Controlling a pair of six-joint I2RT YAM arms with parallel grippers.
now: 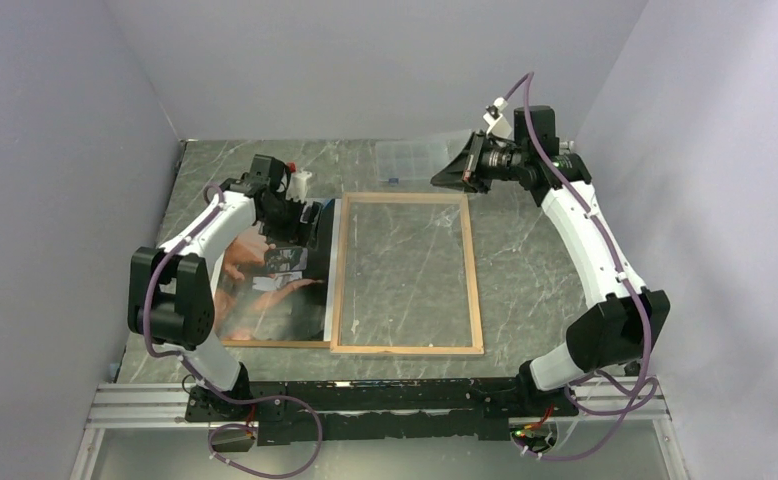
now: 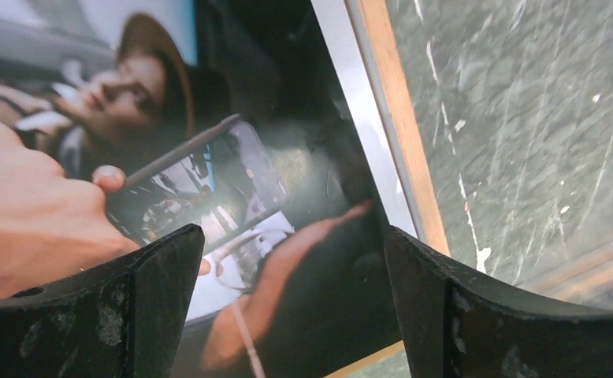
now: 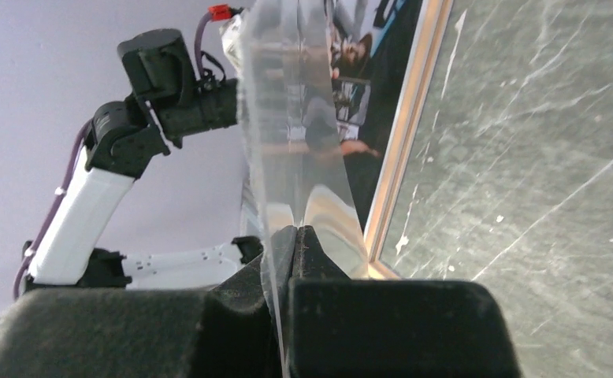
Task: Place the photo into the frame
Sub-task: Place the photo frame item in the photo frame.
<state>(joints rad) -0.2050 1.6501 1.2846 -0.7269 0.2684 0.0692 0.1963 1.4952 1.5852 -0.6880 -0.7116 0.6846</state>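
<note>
Hovering over the photo [image 1: 265, 290], your left gripper [image 2: 291, 256] has its jaws wide apart with nothing between them. The photo lies picture-up straight below it, on the left half of the surface [image 1: 535, 270], with its long axis running from the near edge to the far edge. The gripper sits over the photo's far-right part, close to the right long edge.

The frame [image 1: 405, 348] lies wood-back up just beside that edge, mid-surface, its long axis parallel to the photo's. As I read it, the move is a short carry to the right with no turn needed. The left arm is much the nearer one.

Your right gripper [image 3: 294, 236] is clamped on a clear pane [image 3: 287, 118] at the frame's far-right corner, and the pane looks raised there. I can't tell how the rest of the pane sits, or whether its left side rests on the frame. If it does, it blocks the opening.

Watch points:
- The photo lies flat on a brown backing board [image 1: 265, 343], a strip of which shows at the near side. The fingers have little to bite on, so you will likely have to work the right edge.
- The frame's left rail is a lip in the path.
- A clear compartment box [image 1: 415, 155] sits toward the far edge, out of the way.
</note>
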